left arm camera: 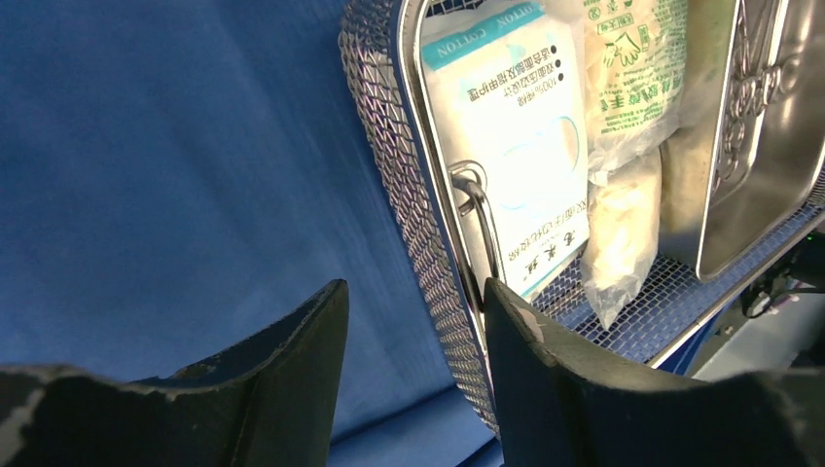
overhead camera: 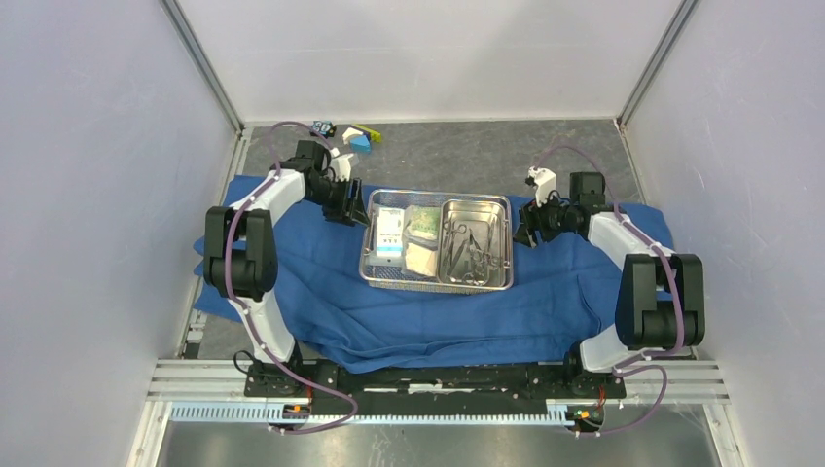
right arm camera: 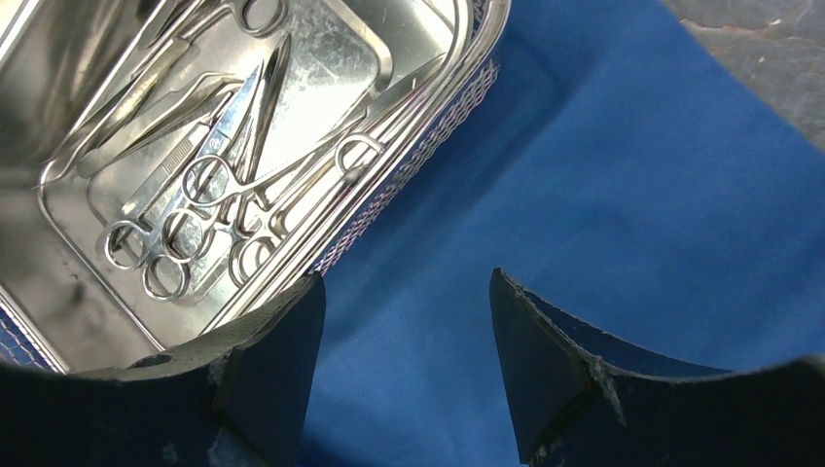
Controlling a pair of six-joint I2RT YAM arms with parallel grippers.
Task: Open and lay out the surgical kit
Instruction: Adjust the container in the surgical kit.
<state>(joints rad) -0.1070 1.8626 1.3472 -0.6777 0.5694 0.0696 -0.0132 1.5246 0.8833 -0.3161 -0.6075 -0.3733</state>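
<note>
Unwrapping looks done: blue cloth wrap (overhead camera: 292,268) lies spread flat under everything. L gripper (left arm camera: 413,297) at tray's 9 o'clock, jaws well apart, nothing held. Its inner finger is v. close to mesh wall, contact unclear. Mid-cloth sits wire-mesh tray (overhead camera: 435,285). In its 9 o'clock half, packets (overhead camera: 391,233) overlap, count hard to confirm. In 3 o'clock half, steel pan (right arm camera: 389,49) w/ instruments (right arm camera: 224,185) tangled, number unclear. R gripper (right arm camera: 409,287) at tray's 3 o'clock, over cloth, jaws apart, empty. Left to do: lay-out, nothing out of tray yet.

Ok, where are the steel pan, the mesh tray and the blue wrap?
steel pan (right arm camera: 389,49): right wrist view, bare floor.
mesh tray (left arm camera: 384,146): left wrist view, side wall.
blue wrap (overhead camera: 438,321): top view, near spread part.
</note>
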